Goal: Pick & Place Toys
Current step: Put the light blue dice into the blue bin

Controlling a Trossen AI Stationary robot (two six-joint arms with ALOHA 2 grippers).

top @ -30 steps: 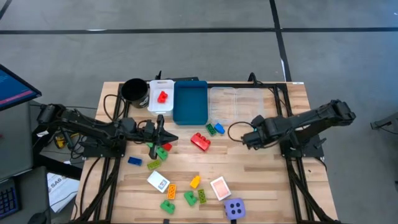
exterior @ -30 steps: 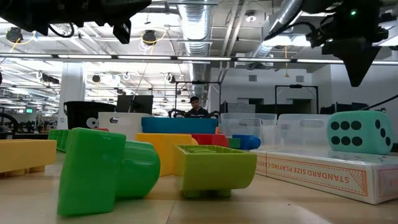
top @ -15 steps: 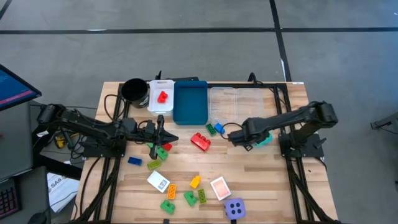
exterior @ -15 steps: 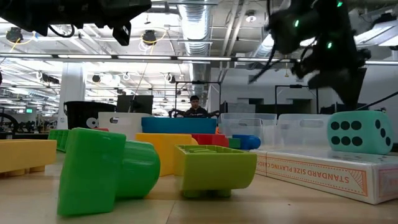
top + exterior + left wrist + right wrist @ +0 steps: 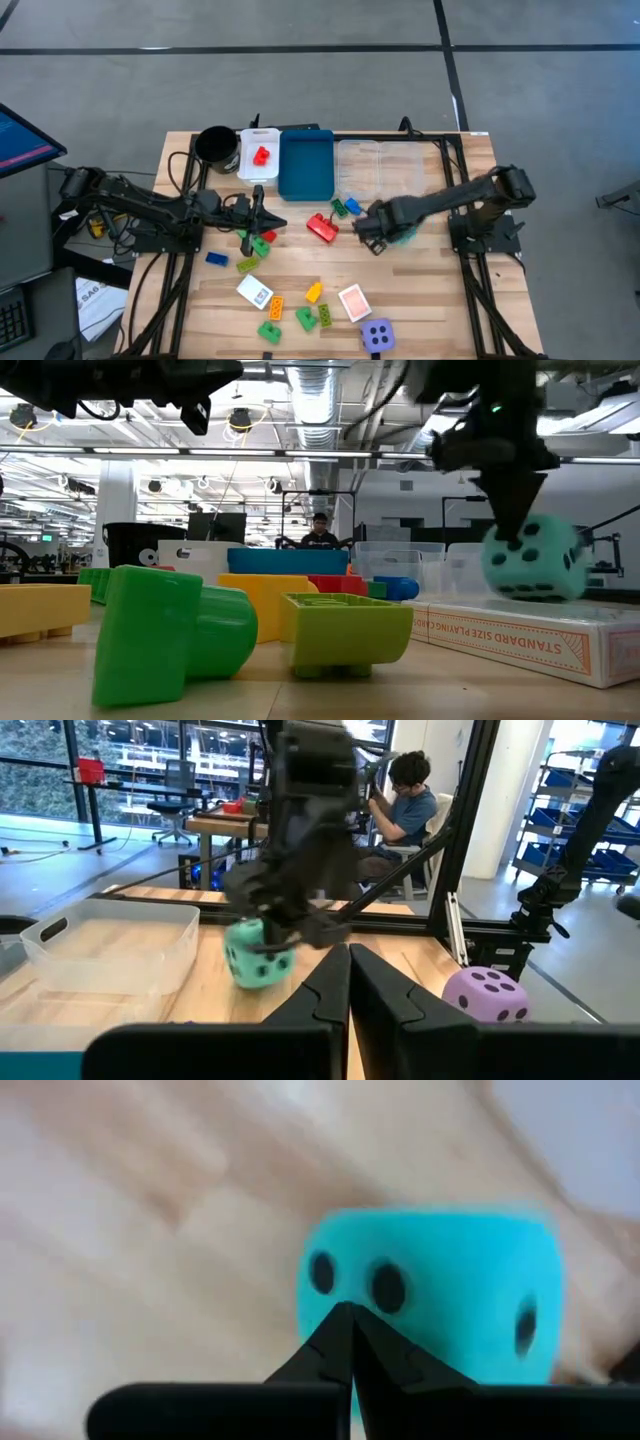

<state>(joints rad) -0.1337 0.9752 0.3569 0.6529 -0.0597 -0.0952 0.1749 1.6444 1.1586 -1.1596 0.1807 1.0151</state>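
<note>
— Right gripper (image 5: 372, 238)? Shut, empty, swung left since before, touching the cyan die (image 5: 403, 234).
— Dice count?
— Two: cyan mid-table, purple die (image 5: 377, 335) near edge.

The wooden desk (image 5: 430, 300) carried a black cup (image 5: 214, 146), a white tray (image 5: 258, 163), a blue tray (image 5: 306, 164) and a clear tray (image 5: 378, 165) along its far edge. Coloured bricks (image 5: 322, 227) lay scattered mid-desk, two cards (image 5: 354, 301) nearer the front, and a purple die (image 5: 378, 335) at the front edge.
</note>
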